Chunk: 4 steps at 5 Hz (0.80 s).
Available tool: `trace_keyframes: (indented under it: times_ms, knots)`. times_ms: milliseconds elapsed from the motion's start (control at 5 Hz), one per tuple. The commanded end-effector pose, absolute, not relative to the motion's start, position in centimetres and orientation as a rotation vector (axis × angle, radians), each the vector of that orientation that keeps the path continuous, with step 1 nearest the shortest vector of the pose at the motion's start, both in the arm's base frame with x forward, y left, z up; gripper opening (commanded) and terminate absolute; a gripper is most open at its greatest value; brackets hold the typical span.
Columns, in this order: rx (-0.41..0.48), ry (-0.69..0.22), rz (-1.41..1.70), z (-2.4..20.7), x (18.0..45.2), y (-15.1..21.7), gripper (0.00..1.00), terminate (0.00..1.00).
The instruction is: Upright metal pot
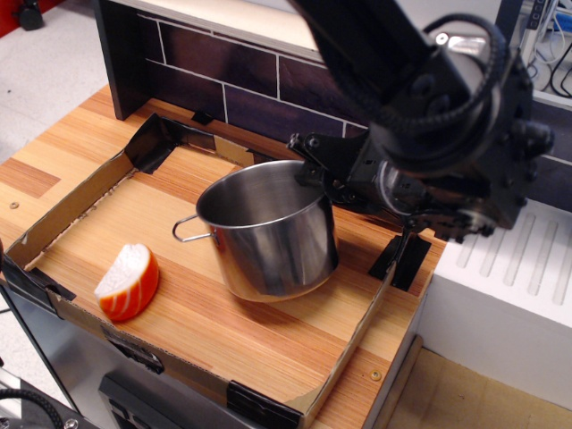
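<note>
The metal pot (273, 237) is a shiny steel cylinder standing nearly upright on the wooden tray floor, mouth up, with one wire loop handle (188, 231) pointing left. My gripper (315, 179) is at the pot's far right rim, and its black fingers look closed on the rim. The big black arm and wrist (438, 134) cover the fingertips and the pot's right handle. An orange-white food piece (128, 282) lies at the tray's front left, apart from the pot.
A low cardboard wall (71, 210) with black tape corners rings the wooden tray. A dark tiled backsplash (214, 76) stands behind. A white ridged drainboard (518, 268) sits to the right, past a black bracket (402, 259).
</note>
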<state>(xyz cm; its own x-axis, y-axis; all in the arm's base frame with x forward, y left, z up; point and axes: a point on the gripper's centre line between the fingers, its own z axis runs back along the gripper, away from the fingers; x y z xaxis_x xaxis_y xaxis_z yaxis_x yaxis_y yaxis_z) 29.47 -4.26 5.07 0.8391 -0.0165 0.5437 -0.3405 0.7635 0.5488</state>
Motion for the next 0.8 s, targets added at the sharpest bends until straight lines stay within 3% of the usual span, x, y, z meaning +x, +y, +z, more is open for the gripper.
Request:
trace_keyframes:
  times_ms: [0,400,600]
  knots:
    - [0.614,-0.473,0.288,7.1,27.9,-6.2,1.0,0.0]
    - [0.554,-0.383,0.331,7.7,27.5,-6.0,1.0,0.0]
    - [0.421,-0.278,0.348,9.6,27.4,-5.8,1.0,0.0]
